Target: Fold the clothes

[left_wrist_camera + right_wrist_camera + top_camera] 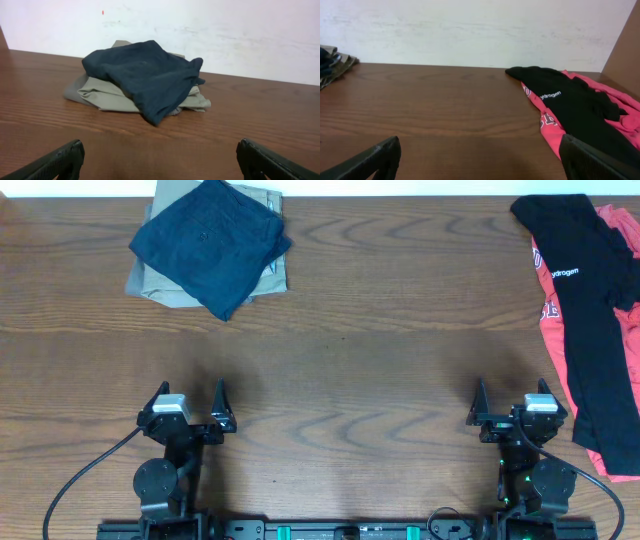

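Note:
The folded dark navy shorts [210, 242] lie on top of folded khaki shorts [150, 280] at the back left of the table; they also show in the left wrist view [145, 75] over the khaki pair [100, 92]. A black garment [590, 310] with white lettering lies spread over a red garment [552, 320] at the right edge; both show in the right wrist view, black [580, 105] over red [555, 130]. My left gripper [190, 408] [160, 160] is open and empty near the front. My right gripper [512, 406] [480, 160] is open and empty, just left of the black garment.
The wooden table [360, 360] runs to a pale wall [225, 30] at the back. Cables trail from both grippers' wrists at the front edge. A brown wooden panel [625, 45] stands at the far right.

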Robot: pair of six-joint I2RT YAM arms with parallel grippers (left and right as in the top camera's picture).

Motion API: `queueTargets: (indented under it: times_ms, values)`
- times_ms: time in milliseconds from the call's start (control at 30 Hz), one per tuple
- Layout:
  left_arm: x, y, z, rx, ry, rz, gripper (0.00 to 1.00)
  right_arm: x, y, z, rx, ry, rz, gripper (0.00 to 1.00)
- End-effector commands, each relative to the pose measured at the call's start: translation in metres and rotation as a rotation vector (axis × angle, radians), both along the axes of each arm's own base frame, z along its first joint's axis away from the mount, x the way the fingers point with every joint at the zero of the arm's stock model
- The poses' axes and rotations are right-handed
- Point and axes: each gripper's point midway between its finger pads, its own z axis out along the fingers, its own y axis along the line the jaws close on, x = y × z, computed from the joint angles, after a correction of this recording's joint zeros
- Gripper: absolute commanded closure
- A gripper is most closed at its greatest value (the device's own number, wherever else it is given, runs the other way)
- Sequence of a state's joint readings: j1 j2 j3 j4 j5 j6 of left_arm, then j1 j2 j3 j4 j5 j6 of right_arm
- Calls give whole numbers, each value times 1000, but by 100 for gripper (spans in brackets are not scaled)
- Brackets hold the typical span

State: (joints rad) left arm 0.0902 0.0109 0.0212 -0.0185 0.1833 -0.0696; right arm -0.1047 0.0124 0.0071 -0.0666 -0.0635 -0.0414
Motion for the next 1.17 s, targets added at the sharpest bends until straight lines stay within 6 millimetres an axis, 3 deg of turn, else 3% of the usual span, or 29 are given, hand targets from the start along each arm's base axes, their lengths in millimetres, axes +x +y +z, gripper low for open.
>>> queueTargets:
  times_ms: [0, 1133]
  values:
    - [-1, 0, -15, 12, 42, -4, 2, 0, -2, 0, -16, -1, -8, 1]
    - [-1, 0, -15, 12, 42, -4, 2, 0, -2, 0, -16, -1, -8, 1]
